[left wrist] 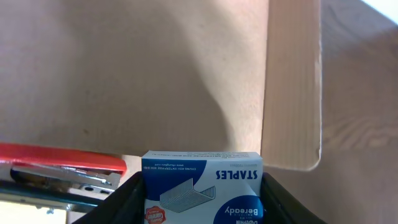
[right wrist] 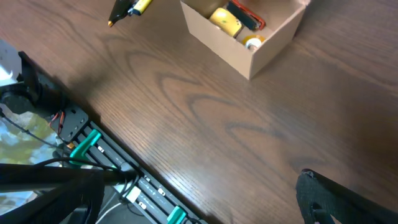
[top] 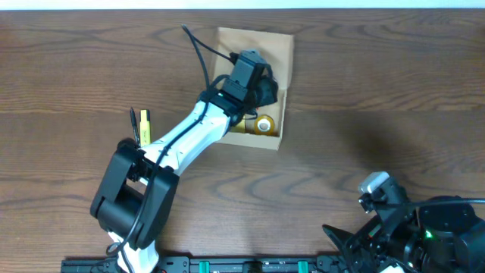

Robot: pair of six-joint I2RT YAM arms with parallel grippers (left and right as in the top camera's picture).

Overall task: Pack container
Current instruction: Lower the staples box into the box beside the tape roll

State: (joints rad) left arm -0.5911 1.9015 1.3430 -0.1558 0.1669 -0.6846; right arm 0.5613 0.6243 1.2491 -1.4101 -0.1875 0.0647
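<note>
The container (top: 282, 114) is a tan cardboard box at the table's far centre, with its flap lid open toward the back. My left gripper (top: 261, 87) is held above it and is shut on a blue box of staples (left wrist: 202, 186). In the left wrist view the container's inner wall (left wrist: 155, 74) fills the frame, and a red stapler (left wrist: 62, 158) lies inside at the left. A yellow roll (top: 264, 125) also lies in the box. My right gripper (top: 345, 241) rests at the near right edge, far from the container (right wrist: 273, 43). Only one of its fingers (right wrist: 336, 199) shows.
A yellow marker and a dark pen (top: 132, 118) lie on the table left of the left arm; they also show in the right wrist view (right wrist: 127, 9). The robot's base rail (right wrist: 106, 162) runs along the near table edge.
</note>
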